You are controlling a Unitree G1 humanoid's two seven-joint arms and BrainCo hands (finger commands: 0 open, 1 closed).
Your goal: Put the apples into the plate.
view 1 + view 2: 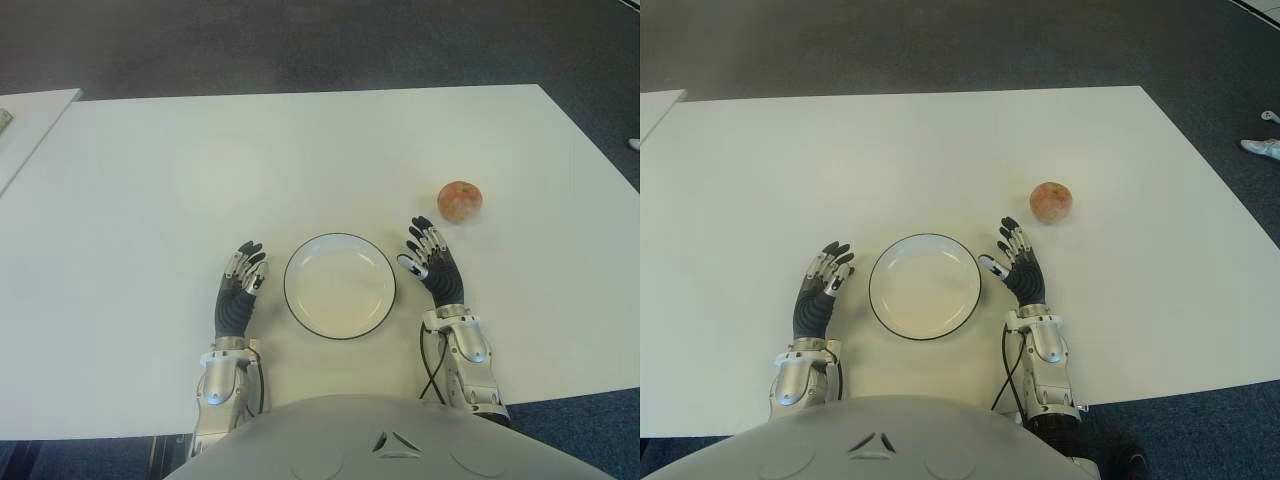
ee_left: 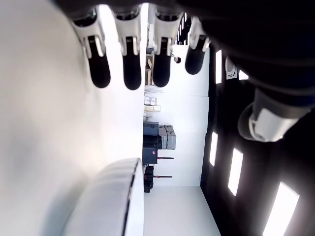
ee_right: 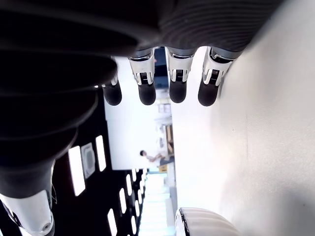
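Table: a big white table [image 1: 150,180] sits in front of the robot, with dark floor around it.

Plate: a white plate [image 1: 340,242] with a thin dark rim sits near the robot's body, between the two hands. There is nothing in it.

Apple: one red and yellow apple [image 1: 460,201] sits on the table, past the right hand and a little to the right of it. It is near the plate but not touching it. I see only this one apple, though the task says apples.

Right hand: the right hand [image 1: 430,262] shows just beside the plate on its right side. Its fingers [image 3: 146,92] are stretched out and loose, and it holds nothing. The fingertips point toward the apple, but there is a gap between them and the apple.

Left hand: the left hand [image 1: 240,288] shows just beside the plate on its left side. Its fingers [image 2: 132,74] are straight and loose too, and it holds nothing.

Done: nothing yet, as far as I can tell. No apple is in the plate and no hand has one.

Left to do: I think all of it. The apple has to be reached, picked up, carried over the plate and put in.

Which hand: the right hand looks like the best one, since the apple is on its side and close by.
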